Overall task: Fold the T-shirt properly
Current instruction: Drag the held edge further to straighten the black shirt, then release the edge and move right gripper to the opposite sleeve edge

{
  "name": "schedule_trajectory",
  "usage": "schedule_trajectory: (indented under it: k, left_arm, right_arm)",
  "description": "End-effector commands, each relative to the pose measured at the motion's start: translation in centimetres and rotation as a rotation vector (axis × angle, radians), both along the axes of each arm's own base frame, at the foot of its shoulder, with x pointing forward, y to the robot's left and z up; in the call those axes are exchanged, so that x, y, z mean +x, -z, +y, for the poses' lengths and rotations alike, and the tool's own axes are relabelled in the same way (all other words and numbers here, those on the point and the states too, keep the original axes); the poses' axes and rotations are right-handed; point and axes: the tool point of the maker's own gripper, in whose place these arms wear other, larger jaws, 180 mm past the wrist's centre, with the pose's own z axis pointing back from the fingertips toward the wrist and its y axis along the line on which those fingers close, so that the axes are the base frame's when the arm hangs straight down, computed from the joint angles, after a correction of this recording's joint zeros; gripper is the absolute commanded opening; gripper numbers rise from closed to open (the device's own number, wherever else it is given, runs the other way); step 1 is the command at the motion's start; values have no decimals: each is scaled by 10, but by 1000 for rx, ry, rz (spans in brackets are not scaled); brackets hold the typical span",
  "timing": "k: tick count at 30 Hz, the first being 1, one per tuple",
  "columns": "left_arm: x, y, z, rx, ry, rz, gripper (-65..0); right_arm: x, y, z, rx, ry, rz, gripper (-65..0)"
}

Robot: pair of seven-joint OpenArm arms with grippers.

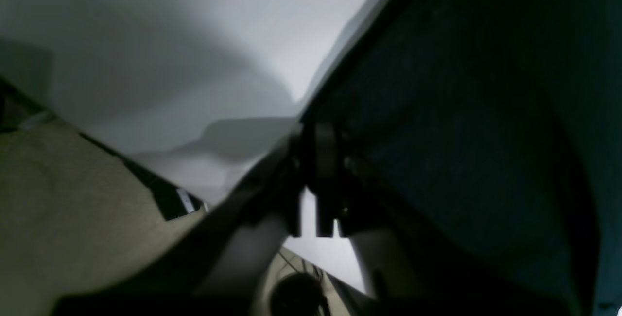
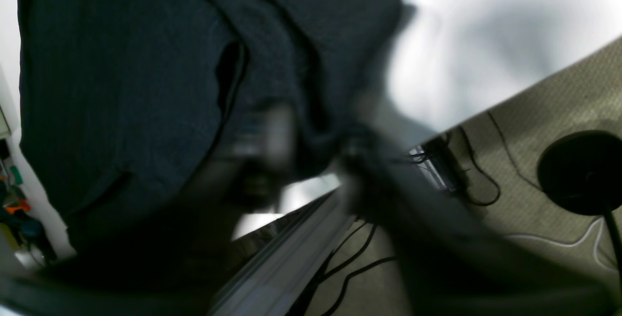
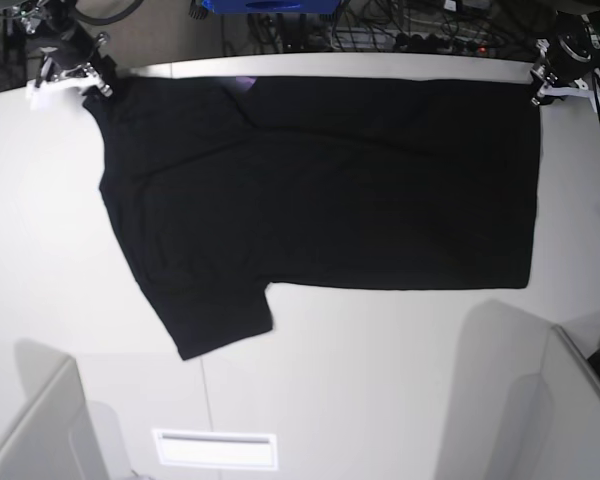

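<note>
White table (image 3: 360, 380) bare up front, black T-shirt (image 3: 330, 190) spread plain-side up, no readable print. Left gripper (image 3: 552, 85) and right gripper (image 3: 75, 72) at far corners; both jaws nearly closed.

We reach both arms to the far corners of the tabletop (image 3: 380, 400). Our right gripper (image 3: 80, 72) sits at the far left corner in the base view; its wrist view is blurred, and the jaws seem to be nearly closed with the black T-shirt (image 3: 320, 180) cloth bunched between and over them. Our left gripper (image 3: 552, 85) sits at the far right corner, its dark jaws drawn near together at the cloth's edge; whether they pinch it we cannot tell.
</note>
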Motion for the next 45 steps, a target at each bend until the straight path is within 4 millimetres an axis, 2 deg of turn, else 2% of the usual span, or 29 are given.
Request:
schedule_trajectory:
  k: [1, 2, 3, 6, 8, 12, 14, 16, 19, 22, 27, 31, 33, 35, 40, 45]
  left_arm:
    - [0, -12, 14, 44, -10, -23, -467]
    - [-1, -15, 19, 53, -25, -29, -398]
    - [-1, -19, 25, 63, -40, -36, -321]
    - [-7, -30, 43, 100, -90, -56, -166]
    - [-6, -38, 51, 122, -107, -74, -117]
    - [16, -65, 56, 178, -92, -156, -110]
    - [28, -80, 51, 206, -61, -193, -110]
    - [49, -94, 42, 226, -23, -250, -110]
    - [64, -95, 29, 211, 16, -275, -110]
    - [77, -96, 22, 196, 34, -301, -112]
    - [78, -99, 23, 202, 30, -309, -112]
    - [76, -100, 28, 214, 37, -297, -112]
    - [72, -99, 30, 221, 41, -281, -112]
    - [70, -100, 31, 229, 44, -277, -112]
    - [70, -101, 34, 235, 47, -273, -112]
    - [72, -102, 33, 233, 48, -279, -112]
  right_arm:
    - [-1, -8, -13, -30, 20, -21, -356]
    - [-2, -9, -17, -38, 31, -22, -293]
    - [-3, -10, -22, -46, 44, -23, -266]
    - [-1, -16, -34, -71, 76, -42, -288]
    - [8, -25, -40, -92, 81, -73, -291]
    - [47, -58, -39, -144, 46, -196, -291]
    - [74, -72, -22, -138, -15, -266, -291]
    - [103, -86, -1, -128, -93, -332, -294]
    - [151, -100, 31, -94, -204, -410, -294]
    - [206, -102, 44, -101, -233, -418, -291]
    - [292, -88, 44, -159, -280, -330, -290]
    - [338, -75, 42, -197, -308, -251, -288]
    - [353, -63, 34, -243, -321, -212, -288]
    - [362, -48, 32, -271, -340, -168, -288]
    - [365, -19, 24, -300, -347, -100, -288]
    - [364, -13, 40, -298, -428, -120, -294]
